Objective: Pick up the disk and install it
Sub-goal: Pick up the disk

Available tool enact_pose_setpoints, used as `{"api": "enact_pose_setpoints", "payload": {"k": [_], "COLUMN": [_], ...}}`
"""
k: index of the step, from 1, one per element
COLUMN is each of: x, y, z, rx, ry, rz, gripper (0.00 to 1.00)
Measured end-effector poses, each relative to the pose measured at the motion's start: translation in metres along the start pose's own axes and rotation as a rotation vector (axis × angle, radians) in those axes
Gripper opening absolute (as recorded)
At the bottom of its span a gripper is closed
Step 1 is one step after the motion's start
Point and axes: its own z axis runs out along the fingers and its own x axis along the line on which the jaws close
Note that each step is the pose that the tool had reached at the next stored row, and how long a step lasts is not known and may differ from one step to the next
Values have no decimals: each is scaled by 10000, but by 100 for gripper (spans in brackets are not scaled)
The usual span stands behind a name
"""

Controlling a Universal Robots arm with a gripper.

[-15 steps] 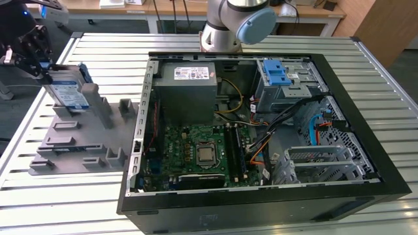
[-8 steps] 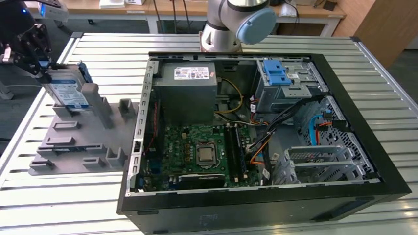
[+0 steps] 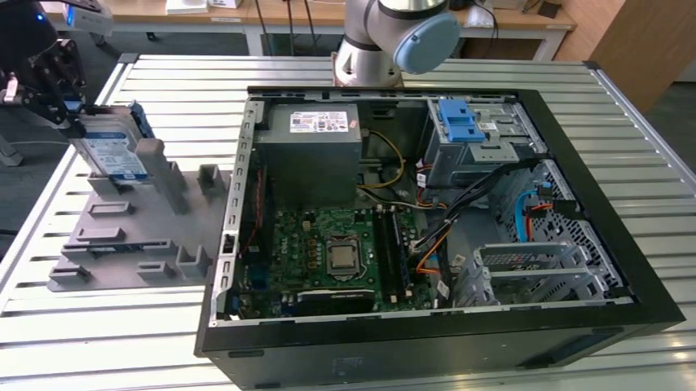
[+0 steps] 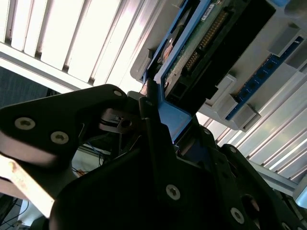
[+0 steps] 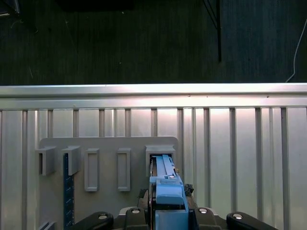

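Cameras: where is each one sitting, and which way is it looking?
Exterior view: sits off the arm, above the table, looking down on the open computer case, the grey holder and the disk; the arm shows.
First wrist view: rides on the arm, looking down over the jaws at the disk and holder.
Second wrist view: rides on the arm, looking close along the black jaws at the disk.
Shared: all three show the jaws shut on the upright disk.
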Motion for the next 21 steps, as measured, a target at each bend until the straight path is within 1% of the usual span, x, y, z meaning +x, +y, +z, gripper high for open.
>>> {"api": "enact_pose_setpoints", "payload": {"k": [7,21], "x": [0,-1], "y": [0,1], "z": [-10,-65], "rx": [0,0], "ry": [1,3], "rz": [0,0], "gripper": [36,36]}}
